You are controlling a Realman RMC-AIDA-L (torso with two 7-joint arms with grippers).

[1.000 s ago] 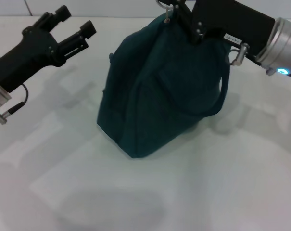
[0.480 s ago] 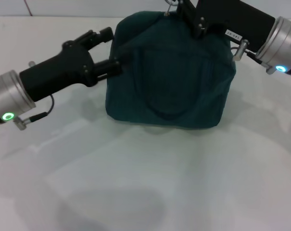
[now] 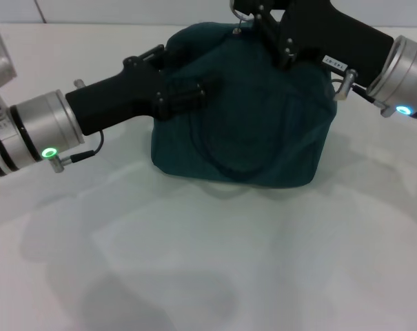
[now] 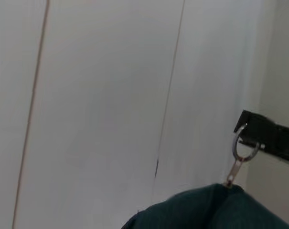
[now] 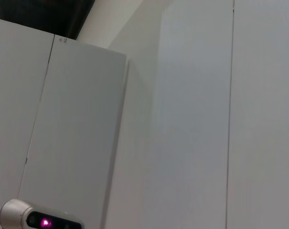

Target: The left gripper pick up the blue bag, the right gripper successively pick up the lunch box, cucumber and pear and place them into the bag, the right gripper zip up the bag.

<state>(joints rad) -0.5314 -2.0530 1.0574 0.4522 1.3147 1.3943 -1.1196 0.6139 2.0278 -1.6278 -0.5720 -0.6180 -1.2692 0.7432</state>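
The blue bag (image 3: 263,131) stands on the white table (image 3: 215,262), and its top edge (image 4: 206,210) also shows in the left wrist view. My left gripper (image 3: 177,74) reaches in from the left, open, its two fingers straddling the bag's upper left corner. One finger (image 3: 191,96) lies on the front face. My right gripper (image 3: 253,17) is above the bag's top, shut on the silver zipper pull (image 3: 240,27). In the left wrist view the ring pull (image 4: 240,151) hangs from a black fingertip (image 4: 268,136). The lunch box, cucumber and pear are out of view.
One loop handle (image 3: 229,162) hangs down the bag's front face. Bare white tabletop spreads in front of the bag. The right wrist view shows only white wall panels and a small camera unit (image 5: 39,220).
The bag went from hanging tilted under the zipper pull to standing flat on the table. My left gripper moved right from the far left onto the bag's upper left corner.
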